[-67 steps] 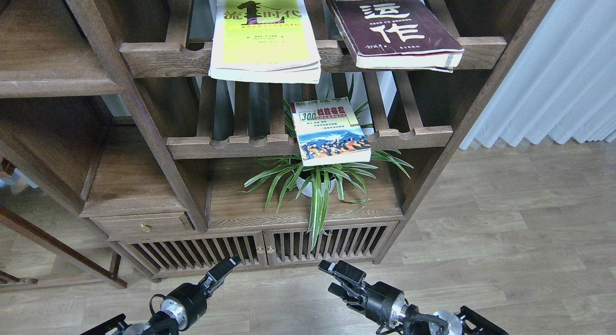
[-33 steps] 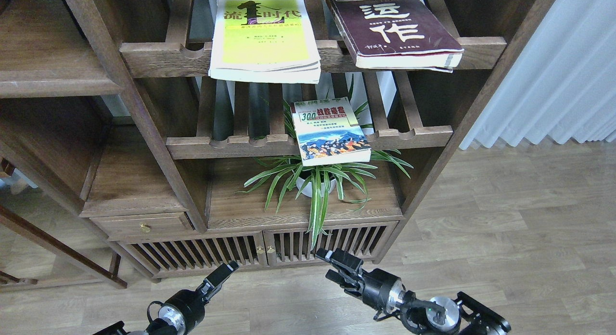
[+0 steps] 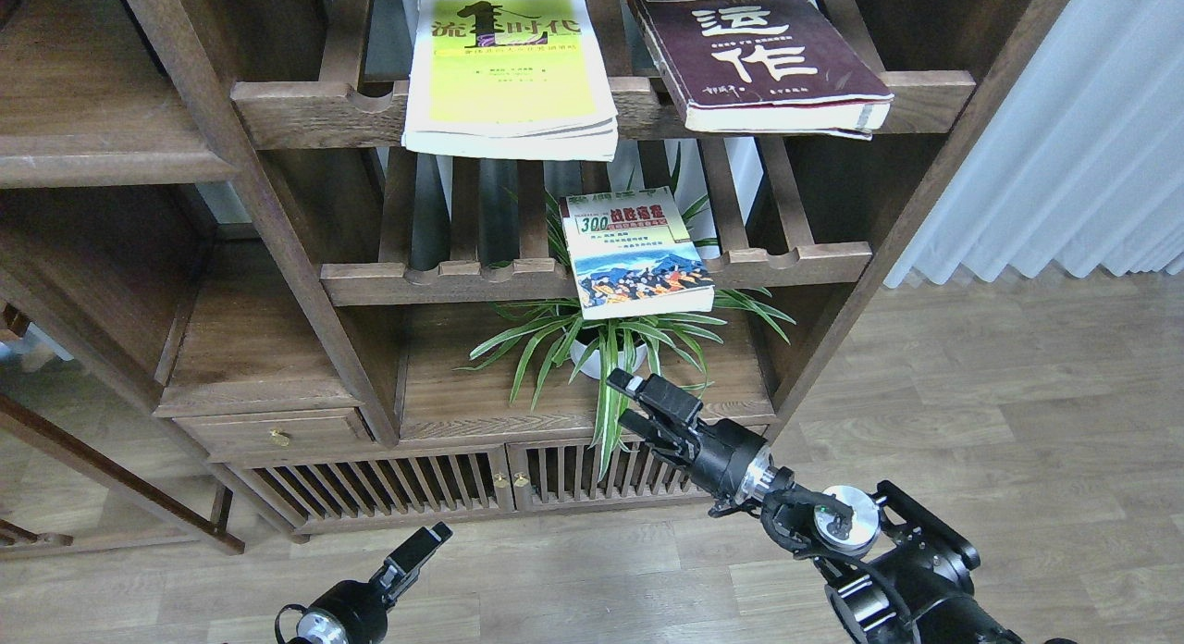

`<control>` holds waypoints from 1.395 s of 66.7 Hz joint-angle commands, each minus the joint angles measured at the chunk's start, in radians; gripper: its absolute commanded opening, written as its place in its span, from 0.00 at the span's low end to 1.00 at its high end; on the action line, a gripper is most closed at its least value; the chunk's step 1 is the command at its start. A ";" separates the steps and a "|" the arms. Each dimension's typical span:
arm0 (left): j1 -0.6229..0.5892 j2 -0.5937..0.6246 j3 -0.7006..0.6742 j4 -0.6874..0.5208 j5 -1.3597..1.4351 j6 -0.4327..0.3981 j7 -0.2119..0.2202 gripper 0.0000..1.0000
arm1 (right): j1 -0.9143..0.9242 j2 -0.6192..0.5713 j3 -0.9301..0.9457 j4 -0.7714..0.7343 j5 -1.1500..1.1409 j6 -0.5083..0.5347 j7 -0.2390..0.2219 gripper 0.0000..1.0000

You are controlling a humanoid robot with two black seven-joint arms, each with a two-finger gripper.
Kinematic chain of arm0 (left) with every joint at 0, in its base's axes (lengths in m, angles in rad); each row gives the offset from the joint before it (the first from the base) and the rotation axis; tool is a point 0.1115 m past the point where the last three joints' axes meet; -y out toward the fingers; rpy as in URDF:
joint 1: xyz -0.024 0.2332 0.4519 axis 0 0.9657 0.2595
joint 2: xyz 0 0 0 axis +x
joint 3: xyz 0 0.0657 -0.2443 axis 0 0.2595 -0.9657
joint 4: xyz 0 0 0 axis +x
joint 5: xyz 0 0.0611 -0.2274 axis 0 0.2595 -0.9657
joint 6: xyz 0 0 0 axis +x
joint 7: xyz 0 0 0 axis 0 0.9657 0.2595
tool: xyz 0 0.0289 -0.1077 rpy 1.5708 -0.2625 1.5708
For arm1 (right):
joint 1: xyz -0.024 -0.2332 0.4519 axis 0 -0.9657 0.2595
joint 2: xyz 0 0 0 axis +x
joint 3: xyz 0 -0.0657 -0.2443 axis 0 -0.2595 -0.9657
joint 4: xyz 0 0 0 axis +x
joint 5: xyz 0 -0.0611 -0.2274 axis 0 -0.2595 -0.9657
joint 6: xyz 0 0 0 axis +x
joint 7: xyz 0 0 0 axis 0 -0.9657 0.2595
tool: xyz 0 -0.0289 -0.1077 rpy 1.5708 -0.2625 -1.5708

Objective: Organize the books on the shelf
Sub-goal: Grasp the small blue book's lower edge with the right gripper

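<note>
Three books lie flat on slatted racks. The yellow-green book [image 3: 509,70] and the thick maroon book [image 3: 754,56] are on the upper rack, overhanging its front rail. The white "300" book [image 3: 636,253] is on the lower rack, above the plant. A solid flat board shelf [image 3: 92,154] is at the upper left, bare. My right gripper [image 3: 622,399] is open and empty, in front of the plant, below the white book. My left gripper [image 3: 430,540] is low over the floor, seen edge-on; its fingers cannot be told apart.
A spider plant in a white pot [image 3: 606,352] stands on the board [image 3: 462,394] under the lower rack. Slatted cabinet doors [image 3: 504,477] are below it, and a drawer [image 3: 277,433] at the left. A white curtain [image 3: 1073,144] hangs at the right over wooden floor.
My right gripper has risen from near the floor to in front of the plant. My left gripper has dropped lower and back. The books have not moved.
</note>
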 commanded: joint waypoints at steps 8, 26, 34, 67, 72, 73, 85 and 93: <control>0.013 0.000 0.000 0.000 0.001 0.000 0.000 1.00 | -0.020 0.000 0.022 0.093 -0.002 0.000 0.000 1.00; 0.015 0.000 -0.005 0.002 -0.005 0.000 0.000 1.00 | 0.031 0.000 0.026 0.070 -0.007 0.000 0.000 1.00; 0.010 0.000 -0.005 0.005 -0.008 0.000 0.002 1.00 | 0.079 0.000 0.026 0.021 -0.009 0.000 0.000 1.00; 0.002 0.008 -0.031 0.011 -0.010 0.000 0.003 1.00 | 0.209 0.000 0.012 -0.170 -0.029 -0.068 0.000 1.00; 0.002 0.008 -0.032 0.012 -0.011 0.000 0.003 1.00 | 0.214 0.000 0.012 -0.174 -0.029 -0.070 0.000 1.00; 0.002 0.008 -0.032 0.015 -0.011 0.000 0.003 1.00 | 0.215 0.000 0.015 -0.174 -0.030 -0.070 0.000 1.00; 0.002 0.008 -0.032 0.019 -0.011 0.000 0.003 1.00 | 0.256 0.000 0.015 -0.208 -0.030 -0.096 0.038 0.99; 0.002 0.008 -0.032 0.017 -0.011 0.000 0.003 1.00 | 0.287 0.000 0.014 -0.242 -0.032 -0.111 0.067 0.99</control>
